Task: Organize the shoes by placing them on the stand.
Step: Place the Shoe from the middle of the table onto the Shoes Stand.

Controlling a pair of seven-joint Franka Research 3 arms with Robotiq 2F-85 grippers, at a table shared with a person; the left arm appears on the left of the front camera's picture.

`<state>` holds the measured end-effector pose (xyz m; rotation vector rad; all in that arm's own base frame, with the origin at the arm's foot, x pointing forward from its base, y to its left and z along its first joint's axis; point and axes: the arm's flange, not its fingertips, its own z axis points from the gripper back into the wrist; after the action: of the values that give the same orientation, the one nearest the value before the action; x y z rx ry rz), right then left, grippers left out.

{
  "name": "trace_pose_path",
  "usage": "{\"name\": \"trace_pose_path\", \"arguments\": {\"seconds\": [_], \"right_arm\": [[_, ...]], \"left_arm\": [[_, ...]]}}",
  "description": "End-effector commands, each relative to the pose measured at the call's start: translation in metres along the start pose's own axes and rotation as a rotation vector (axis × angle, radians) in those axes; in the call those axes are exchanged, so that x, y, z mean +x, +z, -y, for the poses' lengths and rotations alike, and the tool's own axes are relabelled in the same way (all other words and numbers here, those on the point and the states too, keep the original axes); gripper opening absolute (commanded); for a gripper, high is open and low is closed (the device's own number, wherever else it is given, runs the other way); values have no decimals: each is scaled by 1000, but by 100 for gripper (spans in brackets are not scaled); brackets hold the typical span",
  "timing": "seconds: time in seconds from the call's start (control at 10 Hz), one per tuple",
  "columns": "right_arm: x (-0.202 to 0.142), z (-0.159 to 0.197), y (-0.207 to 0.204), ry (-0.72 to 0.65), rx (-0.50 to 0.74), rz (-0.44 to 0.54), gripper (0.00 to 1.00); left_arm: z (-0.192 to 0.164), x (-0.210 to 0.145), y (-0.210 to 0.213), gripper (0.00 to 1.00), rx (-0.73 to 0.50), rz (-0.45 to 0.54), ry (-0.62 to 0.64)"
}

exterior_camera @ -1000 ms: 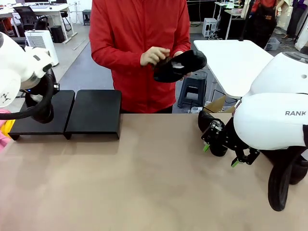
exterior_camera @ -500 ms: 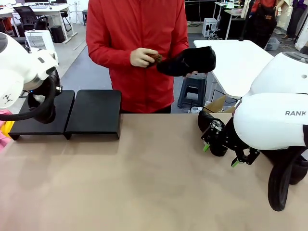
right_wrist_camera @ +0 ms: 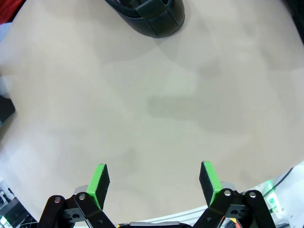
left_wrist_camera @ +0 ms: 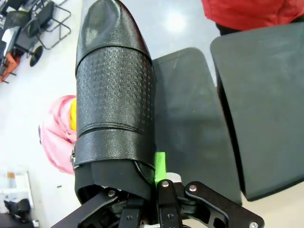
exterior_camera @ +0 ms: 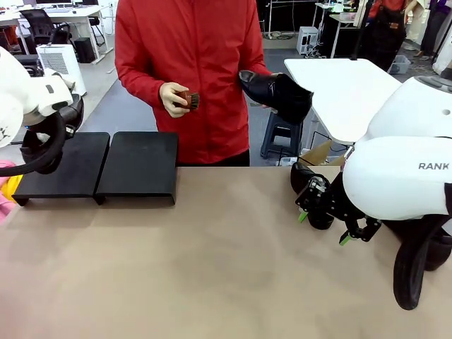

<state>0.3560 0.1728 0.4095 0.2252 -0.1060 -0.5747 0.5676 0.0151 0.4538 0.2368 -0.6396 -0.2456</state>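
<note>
In the left wrist view my left gripper (left_wrist_camera: 136, 179) is shut on the heel end of a black textured shoe (left_wrist_camera: 114, 90), which points away over the far-left edge of the black stand (left_wrist_camera: 190, 128). One green pad (left_wrist_camera: 160, 164) shows against the shoe's rim. The stand (exterior_camera: 106, 166) sits at the table's far left. The person in red holds a second shoe (exterior_camera: 279, 92) up at chest height. A third shoe (exterior_camera: 302, 173) (right_wrist_camera: 147, 16) lies on the table beyond my right gripper (exterior_camera: 323, 227) (right_wrist_camera: 154, 178), which is open above bare table.
The person's other hand holds a small brown brush (exterior_camera: 189, 99). A pink and yellow object (left_wrist_camera: 54, 137) lies on the floor left of the stand. My right arm's white body (exterior_camera: 402, 176) fills the right side of the front view.
The person has drawn brush and shoe apart and shifted left. My left arm has moved a little to the left. The right arm has not moved.
</note>
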Motion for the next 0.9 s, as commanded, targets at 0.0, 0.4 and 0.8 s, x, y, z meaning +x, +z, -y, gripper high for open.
{"name": "trace_pose_path", "arguments": {"seconds": [0.0, 0.4, 0.8], "right_arm": [[2, 0, 1, 21, 11, 3, 100], [2, 0, 1, 21, 11, 3, 100], [2, 0, 1, 21, 11, 3, 100]], "left_arm": [[-14, 5, 2, 0, -4, -21, 11], [-26, -3, -11, 0, 39, -20, 57], [-32, -15, -27, 0, 54, -13, 112]]}}
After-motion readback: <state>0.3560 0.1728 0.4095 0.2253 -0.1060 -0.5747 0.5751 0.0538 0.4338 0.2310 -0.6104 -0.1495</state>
